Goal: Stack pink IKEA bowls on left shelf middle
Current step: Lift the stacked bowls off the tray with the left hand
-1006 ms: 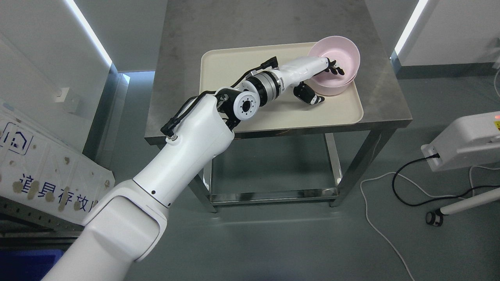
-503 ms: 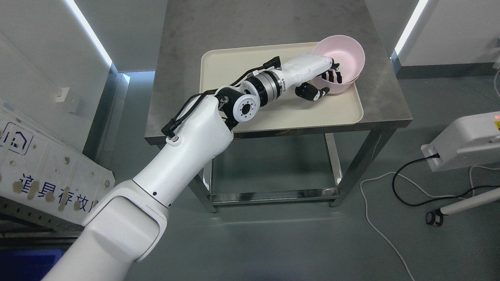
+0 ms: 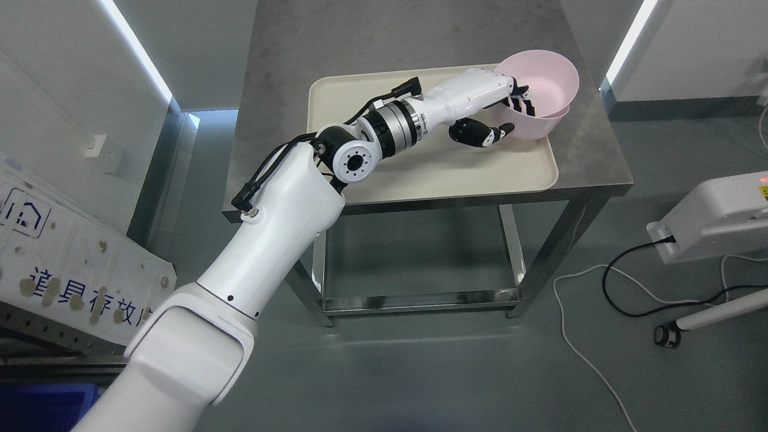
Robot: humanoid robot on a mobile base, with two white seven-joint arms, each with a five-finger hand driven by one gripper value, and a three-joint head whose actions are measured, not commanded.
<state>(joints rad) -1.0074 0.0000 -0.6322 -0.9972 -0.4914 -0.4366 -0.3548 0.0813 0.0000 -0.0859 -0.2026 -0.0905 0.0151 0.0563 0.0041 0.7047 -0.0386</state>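
The left robot hand [image 3: 501, 111] grips the near rim of the pink plastic bowl [image 3: 540, 90], tilted above the far right corner of the cream rectangular tray [image 3: 372, 174].

The left hand [image 3: 489, 111] grips the near rim of the pink bowl [image 3: 540, 90] — fingers inside, thumb outside — holding it tilted above the far right corner of the cream tray [image 3: 384, 174] on the steel table [image 3: 336, 36].
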